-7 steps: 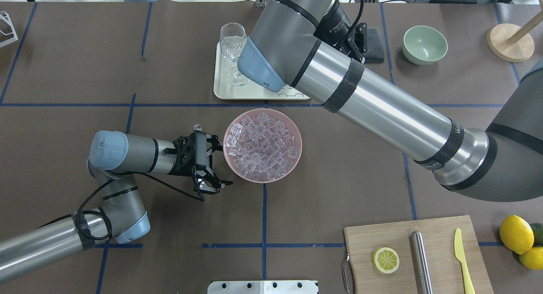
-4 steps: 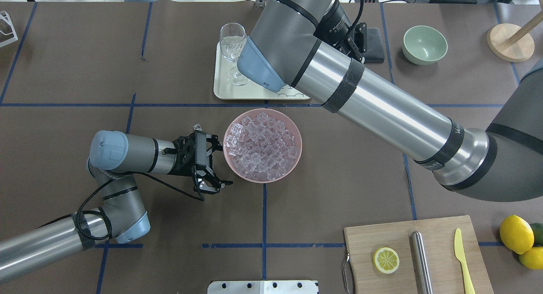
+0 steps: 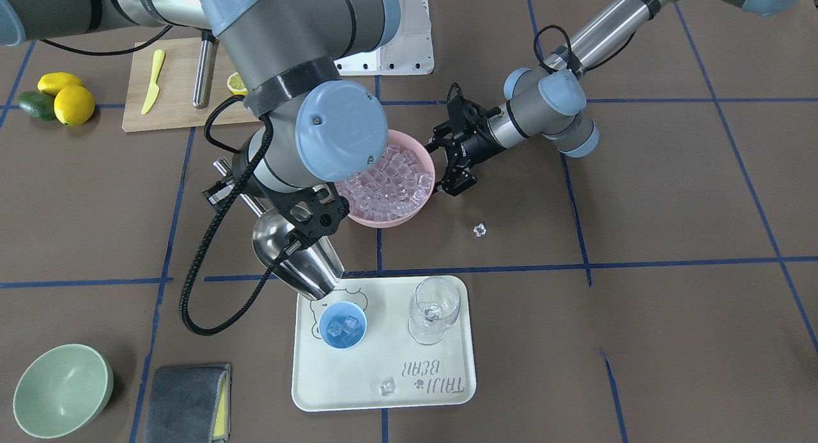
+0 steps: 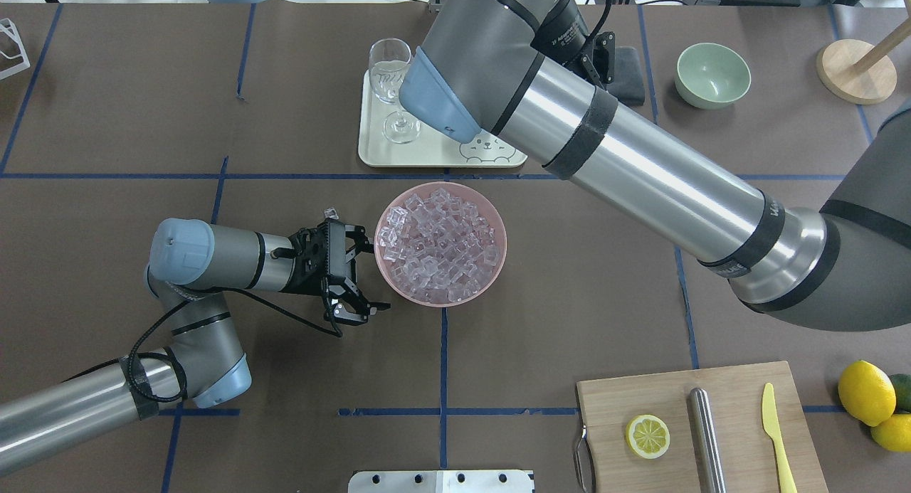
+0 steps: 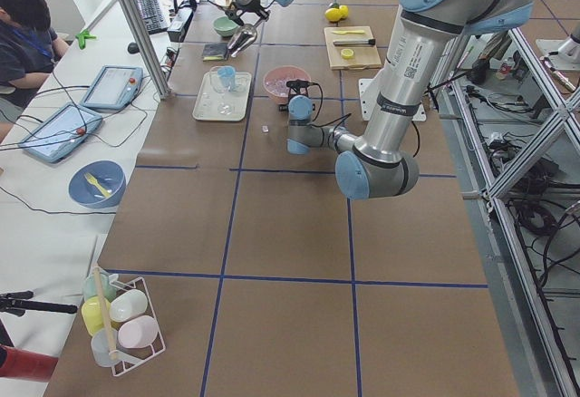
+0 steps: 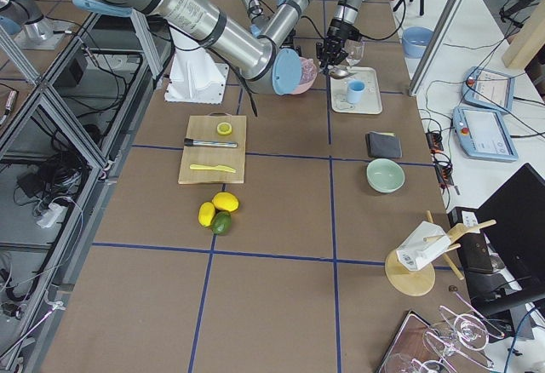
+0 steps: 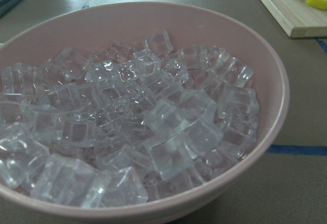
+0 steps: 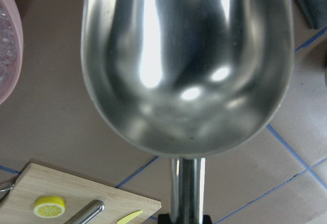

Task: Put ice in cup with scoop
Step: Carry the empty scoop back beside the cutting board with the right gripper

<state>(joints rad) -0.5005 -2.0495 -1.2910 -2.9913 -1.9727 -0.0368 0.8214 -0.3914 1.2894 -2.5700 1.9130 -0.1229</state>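
The steel scoop point(image 3: 291, 257) hangs tilted, mouth down, just over the rim of the light-blue cup point(image 3: 342, 326) on the tray. My right gripper point(image 3: 220, 184) is shut on its thin handle. In the right wrist view the scoop's trough point(image 8: 184, 65) is empty. A few ice cubes lie in the cup. The pink bowl point(image 4: 498, 226) is heaped with ice point(image 4: 440, 244). My left gripper point(image 4: 370, 278) stands open beside that bowl's left rim, holding nothing. In the overhead view my right arm hides the cup.
The cream tray point(image 3: 441, 379) also bears a stemmed glass point(image 3: 434, 309) and one loose cube point(image 3: 386, 387). Another cube point(image 3: 479, 229) lies on the table. A green bowl point(image 3: 61, 388), a grey cloth point(image 3: 185, 392), a cutting board point(image 3: 172, 110) and lemons point(image 3: 73, 104) are nearby.
My right arm has shifted a little toward the far side, uncovering the bear drawing on the tray's near edge. The left arm and the pink bowl have not moved.
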